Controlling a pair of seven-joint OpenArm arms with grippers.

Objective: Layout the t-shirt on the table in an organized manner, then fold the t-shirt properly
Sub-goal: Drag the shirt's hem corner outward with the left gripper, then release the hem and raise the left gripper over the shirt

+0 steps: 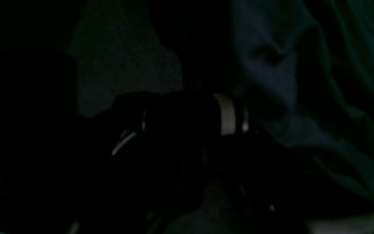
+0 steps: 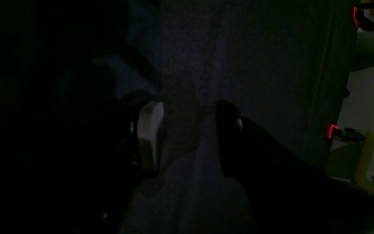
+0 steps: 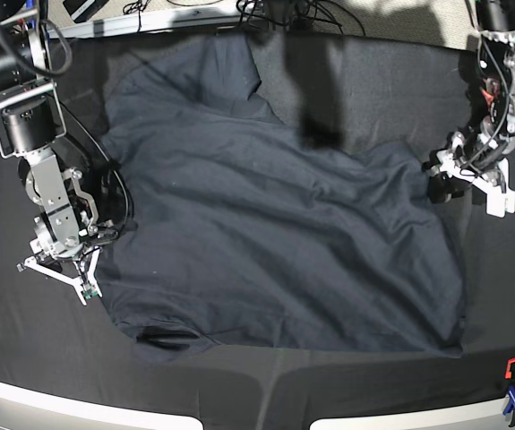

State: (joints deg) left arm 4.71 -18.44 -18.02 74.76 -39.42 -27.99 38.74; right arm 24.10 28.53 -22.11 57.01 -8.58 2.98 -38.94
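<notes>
Black cloth is covering the whole surface (image 3: 373,72), with the t-shirt (image 3: 266,242) lying spread but rumpled mid-surface. Both grippers, left (image 3: 472,179) and right (image 3: 60,264), are sitting with jaws apart, gripping nothing. Dark-on-dark risk: they could later pinch tablecloth instead.

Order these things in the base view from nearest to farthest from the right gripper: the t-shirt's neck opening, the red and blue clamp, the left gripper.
From the right gripper, on that view's left:
1. The neck opening of the t-shirt, at its near edge, is nearest.
2. The left gripper, on that view's right, comes next.
3. The red and blue clamp, at the table's near right corner, is farthest.
</notes>
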